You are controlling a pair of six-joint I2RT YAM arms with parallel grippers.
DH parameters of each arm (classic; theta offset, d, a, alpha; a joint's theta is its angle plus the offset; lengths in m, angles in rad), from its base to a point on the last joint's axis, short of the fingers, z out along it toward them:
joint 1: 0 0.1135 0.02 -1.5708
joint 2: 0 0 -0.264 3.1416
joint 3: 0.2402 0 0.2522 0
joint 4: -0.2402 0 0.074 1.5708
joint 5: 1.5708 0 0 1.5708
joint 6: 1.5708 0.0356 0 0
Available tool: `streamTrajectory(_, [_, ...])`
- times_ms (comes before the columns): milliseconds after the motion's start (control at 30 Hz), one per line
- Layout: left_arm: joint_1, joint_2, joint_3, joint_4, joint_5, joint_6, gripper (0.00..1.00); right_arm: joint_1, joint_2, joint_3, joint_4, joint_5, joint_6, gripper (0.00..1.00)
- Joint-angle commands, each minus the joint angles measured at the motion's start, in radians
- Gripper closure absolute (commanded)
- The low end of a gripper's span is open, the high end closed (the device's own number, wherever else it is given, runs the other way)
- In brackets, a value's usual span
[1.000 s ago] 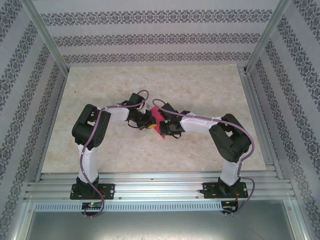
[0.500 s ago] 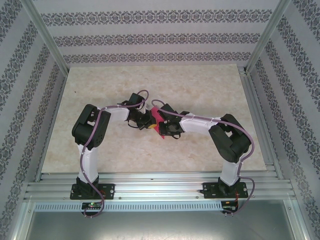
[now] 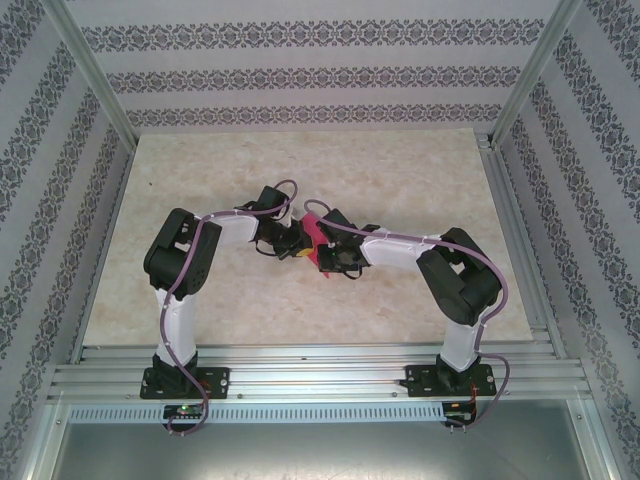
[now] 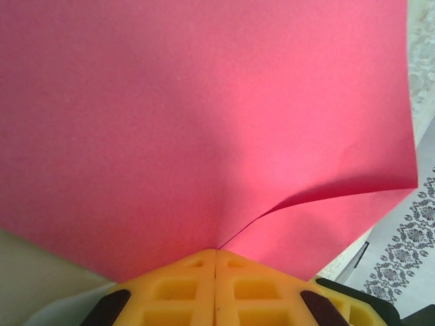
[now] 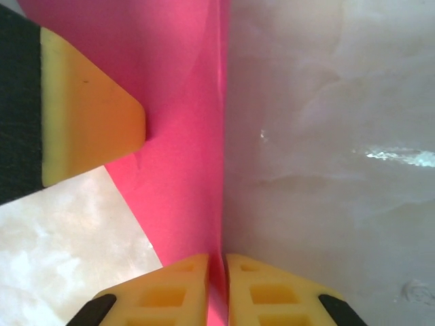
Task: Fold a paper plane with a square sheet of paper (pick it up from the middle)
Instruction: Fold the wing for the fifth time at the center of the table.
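Note:
The square sheet of paper (image 3: 313,236) is bright magenta-pink and hangs above the middle of the table, between the two arms. My left gripper (image 3: 298,244) is shut on it; in the left wrist view its yellow fingertips (image 4: 215,252) meet on the paper (image 4: 204,122), where a loose folded layer lifts at the right. My right gripper (image 5: 217,261) is slightly open around a folded edge of the sheet (image 5: 183,176), seen nearly edge-on. The left gripper's finger (image 5: 88,109) presses the paper from the upper left. In the top view the right gripper (image 3: 326,254) sits just right of the paper. The paper plane is not finished yet.
The pale marbled table (image 3: 400,180) stretches around both arms. Aluminium rails (image 3: 320,375) run along the near edge and posts stand at the back corners. Patterned walls (image 3: 300,75) close in the back and sides.
The right wrist has shifted slightly left towards the paper, and less of the pink sheet shows from above. The left arm has not moved.

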Motion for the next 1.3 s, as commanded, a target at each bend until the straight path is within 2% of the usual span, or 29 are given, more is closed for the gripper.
streamTrajectory(0, [0.010, -0.006, -0.001, -0.014, -0.045, -0.005, 0.91, 0.018, -0.010, 0.028, -0.060, 0.064, -0.033, 0.87])
streamTrajectory(100, [0.010, -0.006, -0.002, -0.017, -0.045, -0.005, 0.91, 0.033, 0.008, 0.061, -0.112, 0.108, -0.058, 0.91])
streamTrajectory(267, [0.010, -0.005, 0.002, -0.021, -0.046, -0.003, 0.91, 0.040, 0.007, 0.064, -0.134, 0.123, -0.063, 0.87])
streamTrajectory(367, [0.010, -0.005, 0.003, -0.023, -0.046, -0.002, 0.91, 0.034, 0.012, 0.061, -0.131, 0.087, -0.072, 0.87])
streamTrajectory(533, [0.010, -0.006, 0.005, -0.022, -0.047, -0.003, 0.91, 0.042, 0.026, 0.064, -0.120, 0.089, -0.092, 0.99])
streamTrajectory(600, [0.010, -0.009, 0.007, -0.024, -0.050, -0.004, 0.91, 0.050, 0.022, 0.057, -0.100, 0.098, -0.106, 1.00])
streamTrajectory(867, [0.014, -0.016, 0.017, -0.024, -0.044, -0.009, 0.90, 0.110, 0.021, 0.098, -0.166, 0.263, -0.215, 1.00])
streamTrajectory(1000, [0.015, -0.024, 0.016, -0.021, -0.047, -0.012, 0.89, 0.129, 0.064, 0.148, -0.226, 0.300, -0.253, 1.00])
streamTrajectory(1067, [0.020, -0.027, 0.017, -0.020, -0.049, -0.013, 0.88, 0.152, 0.078, 0.161, -0.238, 0.340, -0.264, 0.99])
streamTrajectory(1267, [0.023, -0.021, 0.016, -0.013, -0.041, -0.016, 0.90, 0.123, 0.036, 0.118, -0.143, 0.225, -0.193, 0.84])
